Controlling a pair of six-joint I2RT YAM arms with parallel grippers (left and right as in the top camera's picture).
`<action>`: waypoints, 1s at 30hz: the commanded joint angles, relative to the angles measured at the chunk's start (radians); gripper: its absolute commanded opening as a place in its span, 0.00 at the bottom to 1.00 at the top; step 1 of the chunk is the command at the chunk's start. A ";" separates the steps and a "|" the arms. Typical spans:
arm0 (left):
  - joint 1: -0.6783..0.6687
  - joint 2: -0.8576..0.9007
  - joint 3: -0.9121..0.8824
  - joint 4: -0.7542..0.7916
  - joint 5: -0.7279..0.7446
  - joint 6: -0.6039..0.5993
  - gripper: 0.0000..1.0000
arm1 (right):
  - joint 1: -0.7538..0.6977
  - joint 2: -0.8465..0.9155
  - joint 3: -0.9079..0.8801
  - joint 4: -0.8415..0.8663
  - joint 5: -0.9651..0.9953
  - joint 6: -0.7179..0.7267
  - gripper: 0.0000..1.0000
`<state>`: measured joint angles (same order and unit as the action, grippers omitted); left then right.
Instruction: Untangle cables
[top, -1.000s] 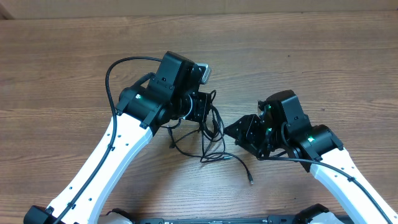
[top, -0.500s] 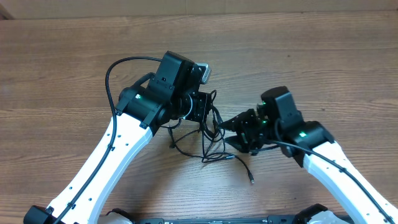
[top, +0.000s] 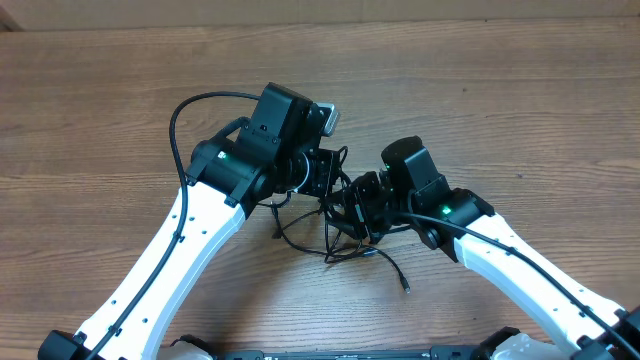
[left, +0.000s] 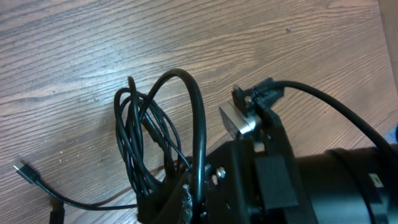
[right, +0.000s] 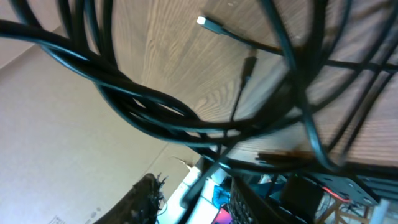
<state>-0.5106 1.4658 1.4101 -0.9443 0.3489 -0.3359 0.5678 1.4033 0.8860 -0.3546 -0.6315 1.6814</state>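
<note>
The cables (top: 335, 225) are a tangle of thin black cords on the wooden table between my two arms, with one loose plug end (top: 405, 290) trailing toward the front. My left gripper (top: 325, 185) is shut on the bundle and holds its loops up; in the left wrist view the cables (left: 134, 137) rise from its jaws (left: 186, 199). My right gripper (top: 352, 205) is open and pushed into the tangle from the right. In the right wrist view several cables (right: 155, 106) cross close to the lens, between its fingers (right: 205, 199). A silvery plug (right: 202, 22) lies beyond.
The right arm's wrist (left: 298, 180) fills the lower right of the left wrist view, close beside the left jaws. A thicker black arm wire (top: 180, 115) loops off the left arm. A cardboard wall (top: 320, 10) borders the table's far edge.
My right gripper has moved left, from clear of the tangle into the cables beside the left gripper. The left arm and the bundle have stayed in place.
</note>
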 joint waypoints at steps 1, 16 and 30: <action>0.000 -0.022 0.006 0.003 0.019 0.014 0.04 | 0.003 0.025 0.014 0.026 -0.006 0.056 0.32; 0.001 -0.022 0.006 -0.028 -0.047 0.014 0.04 | -0.043 -0.024 0.014 0.039 0.024 -0.175 0.04; 0.000 -0.021 0.005 -0.085 -0.150 0.014 0.04 | -0.399 -0.327 0.014 -0.052 -0.120 -0.399 0.04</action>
<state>-0.5106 1.4658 1.4097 -1.0252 0.2230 -0.3359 0.2173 1.1130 0.8860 -0.4057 -0.6819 1.3285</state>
